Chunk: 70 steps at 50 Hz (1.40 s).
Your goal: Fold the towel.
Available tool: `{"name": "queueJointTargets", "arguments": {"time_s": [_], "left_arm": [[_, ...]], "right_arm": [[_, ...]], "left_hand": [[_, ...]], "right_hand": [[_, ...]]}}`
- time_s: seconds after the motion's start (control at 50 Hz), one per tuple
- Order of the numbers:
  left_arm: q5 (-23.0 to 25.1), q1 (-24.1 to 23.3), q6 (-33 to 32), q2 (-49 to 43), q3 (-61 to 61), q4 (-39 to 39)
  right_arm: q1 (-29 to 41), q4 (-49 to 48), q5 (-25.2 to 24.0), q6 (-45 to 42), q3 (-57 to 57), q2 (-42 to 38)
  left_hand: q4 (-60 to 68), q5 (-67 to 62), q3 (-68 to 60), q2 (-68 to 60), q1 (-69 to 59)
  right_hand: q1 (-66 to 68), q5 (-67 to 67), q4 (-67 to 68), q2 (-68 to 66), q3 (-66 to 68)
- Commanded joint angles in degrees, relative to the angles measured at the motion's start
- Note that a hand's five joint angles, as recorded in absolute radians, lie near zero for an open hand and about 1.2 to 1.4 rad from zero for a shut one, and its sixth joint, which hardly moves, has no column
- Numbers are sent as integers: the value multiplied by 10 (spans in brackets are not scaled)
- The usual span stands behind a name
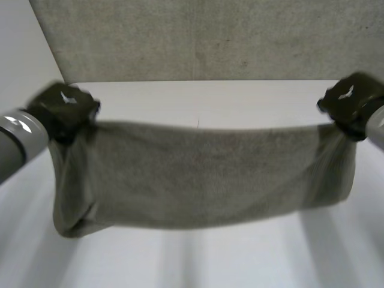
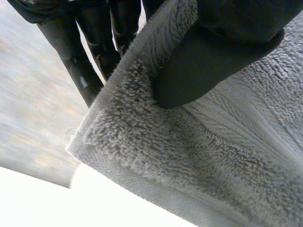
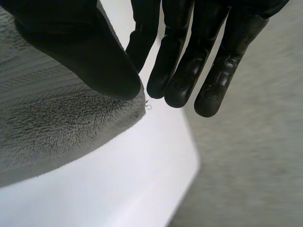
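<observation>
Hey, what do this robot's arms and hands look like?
The left hand and right hand are matte black, with thick rounded fingers and a broad thumb. The left arm and right arm are smooth grey cylinders.

The hanging towel [image 1: 204, 174] bars the middle; open table [image 1: 204, 99] lies beyond.

Hands are mostly matte black. From above, the left hand [image 1: 63, 108] and right hand [image 1: 351, 102] look like chunky dark blocks with small pale glints on top. Up close, the fingers [image 3: 213, 56] are rounded, segmented tubes with smooth, slightly shiny tips, and the thumb [image 2: 208, 61] is fat and blunt. The left arm [image 1: 18, 141] is a smooth grey cylinder; the right arm [image 1: 375, 123] is the same grey.
</observation>
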<state>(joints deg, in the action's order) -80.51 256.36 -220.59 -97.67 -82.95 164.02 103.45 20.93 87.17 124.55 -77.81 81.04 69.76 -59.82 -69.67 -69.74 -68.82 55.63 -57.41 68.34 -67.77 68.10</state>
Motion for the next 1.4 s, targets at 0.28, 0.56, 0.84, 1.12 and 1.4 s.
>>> {"name": "queueJointTargets", "arguments": {"time_s": [0.28, 0.56, 0.84, 1.12, 1.4], "left_arm": [[-59, -37, -28, -261, 422, -17], [-55, -32, 198, -185, 418, 189], [-1, -19, 114, -236, 113, 197], [-13, -10, -39, -140, -102, 131], [3, -4, -132, -7, -143, -62]], "right_arm": [[44, -76, 86, 14, 379, -266], [39, -403, 72, 106, 183, -105], [38, -225, 27, 89, 34, -185], [-9, -26, 25, -35, -99, -129], [-56, 53, 24, -136, -188, 18]], "left_hand": [[102, -102, -103, -103, -112], [102, -102, -103, -103, -112], [102, -102, -103, -103, -112], [102, -102, -103, -103, -112], [102, -102, -103, -103, -112]], "right_hand": [[244, -126, 117, -122, 119], [244, -126, 117, -122, 119], [244, -126, 117, -122, 119], [244, -126, 117, -122, 119], [244, -126, 117, -122, 119]]}}
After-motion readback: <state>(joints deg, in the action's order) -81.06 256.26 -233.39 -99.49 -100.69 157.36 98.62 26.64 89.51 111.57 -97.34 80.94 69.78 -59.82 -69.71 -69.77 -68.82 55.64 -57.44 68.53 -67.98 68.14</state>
